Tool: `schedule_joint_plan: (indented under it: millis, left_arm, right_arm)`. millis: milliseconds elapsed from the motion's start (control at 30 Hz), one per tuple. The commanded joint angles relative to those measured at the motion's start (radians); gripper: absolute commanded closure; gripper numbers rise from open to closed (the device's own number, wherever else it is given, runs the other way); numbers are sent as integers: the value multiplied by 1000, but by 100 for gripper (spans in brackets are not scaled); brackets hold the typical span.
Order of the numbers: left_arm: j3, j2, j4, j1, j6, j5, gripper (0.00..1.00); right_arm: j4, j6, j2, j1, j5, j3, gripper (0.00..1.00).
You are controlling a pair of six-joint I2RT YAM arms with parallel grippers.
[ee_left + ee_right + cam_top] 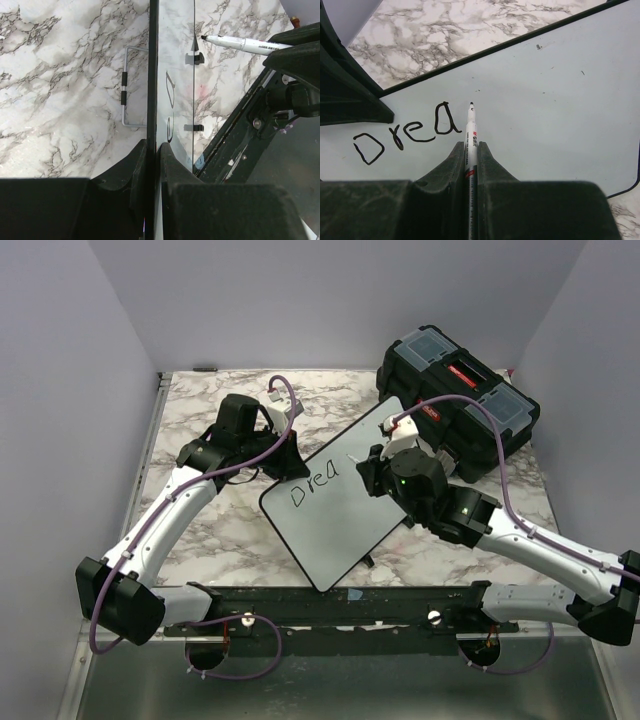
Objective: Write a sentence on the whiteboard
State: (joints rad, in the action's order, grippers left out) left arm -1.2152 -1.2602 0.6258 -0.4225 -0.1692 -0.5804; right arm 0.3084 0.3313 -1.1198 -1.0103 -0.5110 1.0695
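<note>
The whiteboard [340, 530] lies tilted at mid-table, white with a thin black rim. On it stand the black letters "Drea" [312, 490], the written part of the sentence [405, 135]. My left gripper [283, 466] is shut on the board's upper left edge; in the left wrist view its jaws [152, 150] pinch the black rim [152, 75]. My right gripper [471, 150] is shut on a white marker [471, 132] with its black tip just right of the "a". Whether the tip touches the board [545, 100] I cannot tell. The marker [245, 45] also shows in the left wrist view.
A black toolbox [460, 400] sits at the back right, close behind my right arm. A bent wire bracket [125, 85] lies on the marble table [200, 530] beside the board. A black rail [340, 605] runs along the near edge.
</note>
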Motion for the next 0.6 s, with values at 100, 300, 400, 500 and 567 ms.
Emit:
schedule_joint_plan:
  millis: [100,300,400,500,567]
  left_arm:
    - [-12,30,-81,4,58,56,100]
    - [-12,30,-81,3,57,52,100]
    - [-10,31,-80,2,57,53,100]
    - [-7,40,-85,1,56,53,100]
    - [-8,41,-82,1,56,52,100]
  right_arm:
    - [-2,6,31,4,2,-13,99]
    - [20,14,49,4,0,-8,99]
    - [26,21,63,5,-2,-18,99]
    - [39,29,76,5,-7,-21,99]
    - [54,34,97,6,-13,-23,99]
